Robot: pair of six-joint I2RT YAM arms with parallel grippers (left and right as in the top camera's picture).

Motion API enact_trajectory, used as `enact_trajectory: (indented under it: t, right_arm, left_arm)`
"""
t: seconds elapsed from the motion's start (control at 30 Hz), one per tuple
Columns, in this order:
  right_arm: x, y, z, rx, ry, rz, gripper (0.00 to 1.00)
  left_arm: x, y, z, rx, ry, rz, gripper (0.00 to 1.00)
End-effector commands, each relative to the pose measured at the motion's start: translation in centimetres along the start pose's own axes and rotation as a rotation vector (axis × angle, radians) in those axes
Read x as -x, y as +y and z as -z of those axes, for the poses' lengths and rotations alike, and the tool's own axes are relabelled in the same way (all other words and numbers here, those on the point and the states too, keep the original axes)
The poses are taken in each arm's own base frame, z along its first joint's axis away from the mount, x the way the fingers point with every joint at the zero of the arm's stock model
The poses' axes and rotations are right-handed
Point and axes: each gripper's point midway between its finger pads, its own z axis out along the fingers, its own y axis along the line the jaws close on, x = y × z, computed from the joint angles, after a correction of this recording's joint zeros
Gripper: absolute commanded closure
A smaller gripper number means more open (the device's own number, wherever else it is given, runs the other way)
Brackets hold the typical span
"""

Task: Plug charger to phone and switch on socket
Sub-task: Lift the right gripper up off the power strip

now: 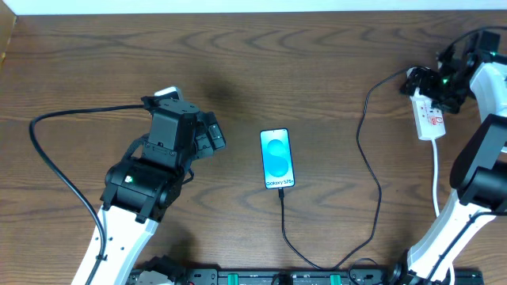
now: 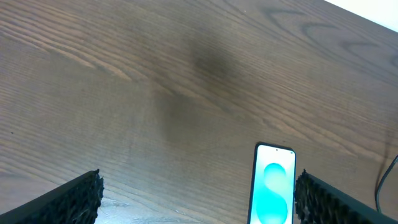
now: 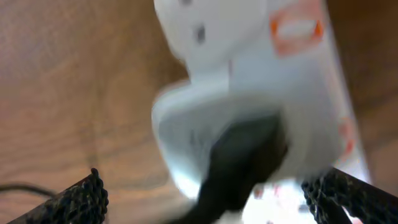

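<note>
Desk [image 1: 317,63]: brown wood grain. Slim glossy phone [image 1: 276,159] at centre, with the thin black charger [image 1: 283,214] at its front end. Long white plastic socket [image 1: 428,115] near right edge. Left hand [image 1: 212,133] spread wide, empty. Right hand [image 1: 434,83] spread over the socket; view blurred.

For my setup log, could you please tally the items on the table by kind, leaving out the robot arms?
Phone: 1
Charger cable: 1
Power strip: 1
Total: 3
</note>
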Motion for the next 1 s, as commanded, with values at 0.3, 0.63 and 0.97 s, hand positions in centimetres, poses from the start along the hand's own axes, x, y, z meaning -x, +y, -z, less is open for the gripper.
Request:
enact_trajectory:
  t: [0.3, 0.63, 0.97]
  right_arm:
    - [0.0, -1.3, 9.7, -0.248, -0.169, -0.184, 0.01]
    - [-0.9, 5.7, 17.6, 0.043, -0.297, -0.125, 0.01]
    - [-1.2, 6.6, 19.4, 0.077, -0.333, -0.107, 0.01]
  left_arm:
    - [0.4, 0.1, 0.1, 0.011, -0.014, -0.015, 0.02]
    - [0.4, 0.1, 0.1, 0.011, -0.014, -0.015, 0.02]
    - [0.4, 0.1, 0.1, 0.011, -0.014, -0.015, 0.02]
